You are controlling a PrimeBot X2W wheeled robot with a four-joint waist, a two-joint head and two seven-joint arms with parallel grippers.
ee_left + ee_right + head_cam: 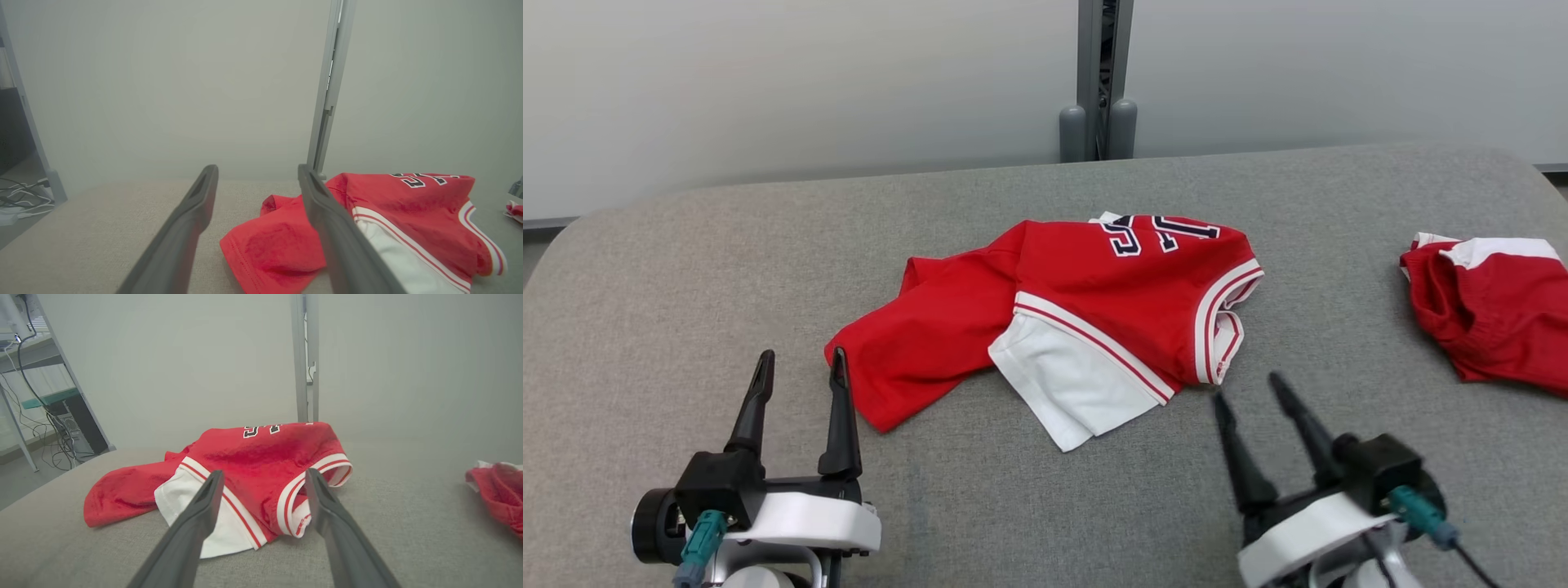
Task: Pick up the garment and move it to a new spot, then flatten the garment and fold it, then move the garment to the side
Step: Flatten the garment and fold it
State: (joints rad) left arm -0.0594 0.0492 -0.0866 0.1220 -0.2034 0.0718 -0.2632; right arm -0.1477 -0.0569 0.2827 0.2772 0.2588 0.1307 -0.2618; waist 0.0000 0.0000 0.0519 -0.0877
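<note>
Surface: grey fabric-covered top (686, 269), rounded far corners, spans the head view.
Backdrop: pale wall panels (768, 82) behind the top; grey upright post (1104, 73) at the join, two rounded feet at its base.
Garment: red jersey (1111, 286), approx. centre of the top, crumpled, not flat. Upper layer folded over w/ dark number print (1152, 233) at the far edge; red/white striped trim along hem and armhole. White panel (1070, 384) sticks out at the near edge. Red section trails toward robot's left.
2nd garment: red/white piece (1494, 318), far right of the top, bunched, well apart from the jersey.
L gripper: left gripper (802, 355) at lower left, fingers spread apart, nothing btwn them. Inner finger tip just beside the jersey's red near-left corner; contact can't be told.
R gripper: right gripper (1247, 388) at lower right, fingers spread apart, holding nothing. Tips near the striped armhole, not touching.
Misc.: loose cables (20, 200) on floor off the left edge, left wrist view.
</note>
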